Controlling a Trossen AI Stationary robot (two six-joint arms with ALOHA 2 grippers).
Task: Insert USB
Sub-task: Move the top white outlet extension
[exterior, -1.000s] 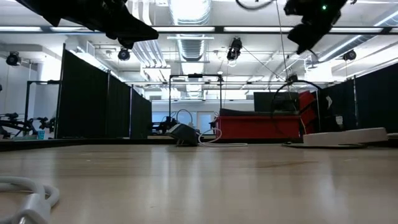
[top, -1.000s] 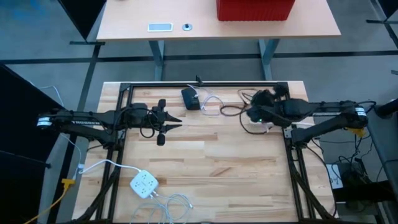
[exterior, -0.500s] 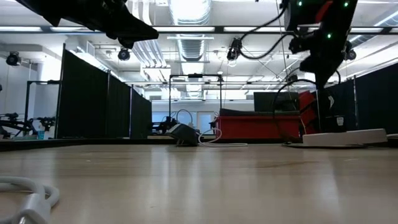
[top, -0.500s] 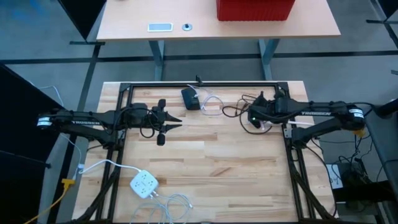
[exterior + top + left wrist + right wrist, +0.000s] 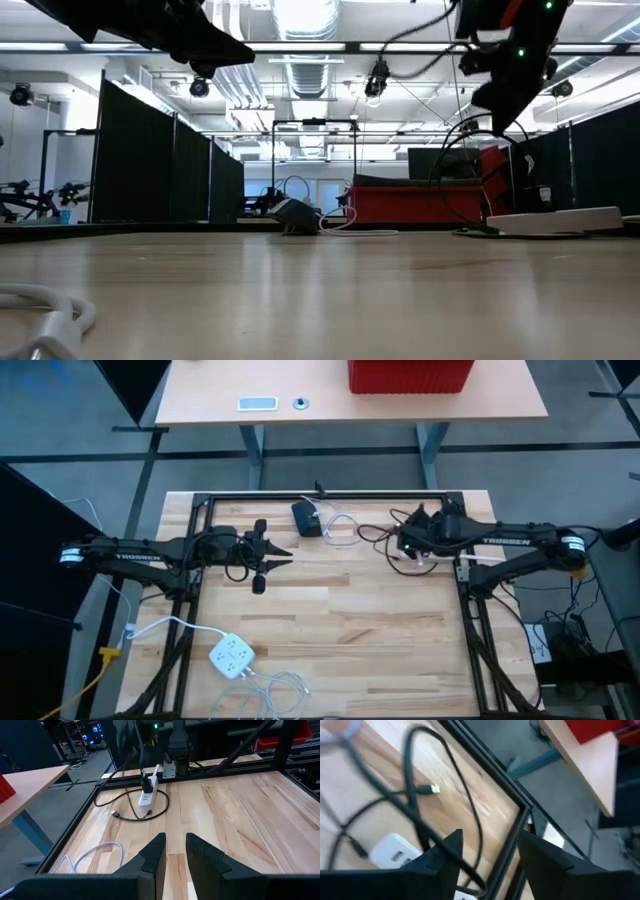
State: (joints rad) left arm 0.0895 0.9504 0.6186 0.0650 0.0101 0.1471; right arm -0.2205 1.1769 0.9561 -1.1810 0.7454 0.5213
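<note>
A white power strip (image 5: pixel 418 557) lies at the table's far right, also in the left wrist view (image 5: pixel 148 795) and the right wrist view (image 5: pixel 392 851). A black cable (image 5: pixel 131 816) loops around it. The cable's free USB plug (image 5: pixel 432 789) rests on the wood beside the strip (image 5: pixel 115 813). My right gripper (image 5: pixel 405 543) hovers open above the strip (image 5: pixel 489 836), with the cable looped up across its fingers. My left gripper (image 5: pixel 288 557) hangs open above the table's left-middle (image 5: pixel 175 840), pointing toward the strip with nothing between its fingers.
A black adapter (image 5: pixel 306 518) with a white cord (image 5: pixel 340 526) lies at the far middle. Another white power strip (image 5: pixel 232 656) with a coiled white cord sits at the near left. A black metal frame (image 5: pixel 320 496) borders the table. Bare wood spans the middle.
My right gripper has turned above the white strip and shifted slightly toward the table's left edge. It dipped lower, then rose a little. The strip lies where it was, but the cable has shifted.
</note>
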